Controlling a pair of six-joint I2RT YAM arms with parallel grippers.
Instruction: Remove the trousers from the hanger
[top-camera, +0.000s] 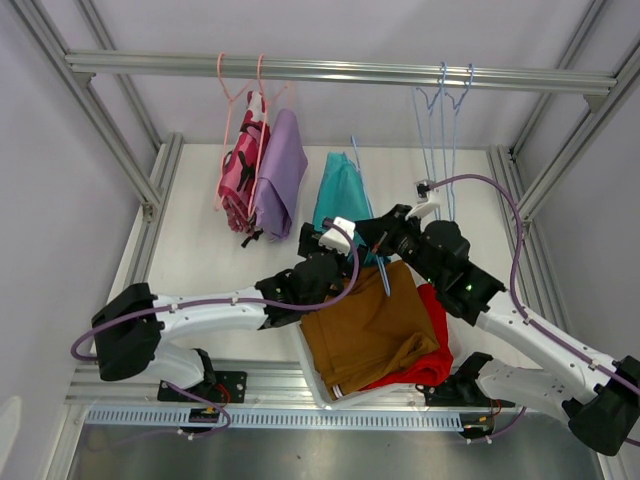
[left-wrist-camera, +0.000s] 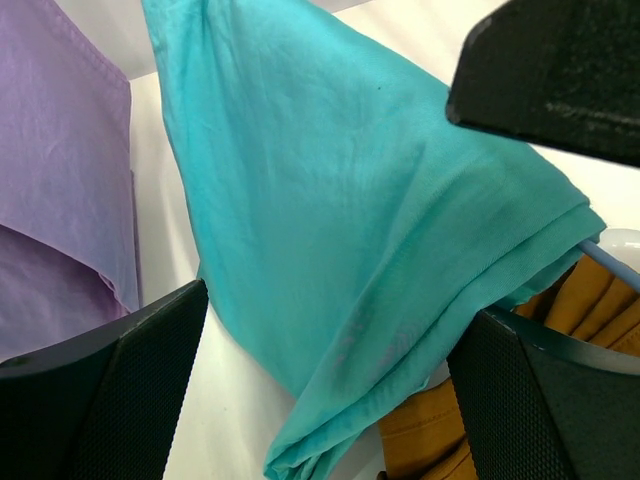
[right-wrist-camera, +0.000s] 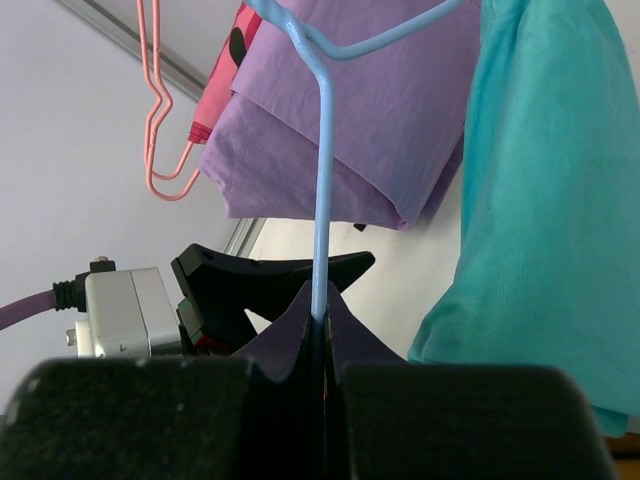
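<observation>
The teal trousers (top-camera: 341, 190) hang over a light blue hanger (right-wrist-camera: 321, 190) in mid-air above the table. My right gripper (right-wrist-camera: 320, 318) is shut on that hanger's wire stem; it shows in the top view (top-camera: 373, 232) just right of the cloth. My left gripper (left-wrist-camera: 330, 400) stands wide open, one finger on each side of the teal trousers' (left-wrist-camera: 340, 230) lower fold, not pinching it. The lilac trousers (top-camera: 279, 170) and the pink camouflage trousers (top-camera: 238, 170) hang on pink hangers (top-camera: 240, 80) from the rail. The mustard-brown trousers (top-camera: 365, 325) and the red trousers (top-camera: 432, 345) lie in a white bin (top-camera: 318, 385).
Two bare blue hangers (top-camera: 442, 110) hang from the metal rail (top-camera: 340, 70) at the right. Aluminium frame posts (top-camera: 150, 190) border the white table on both sides. The two wrists are close together beneath the teal cloth.
</observation>
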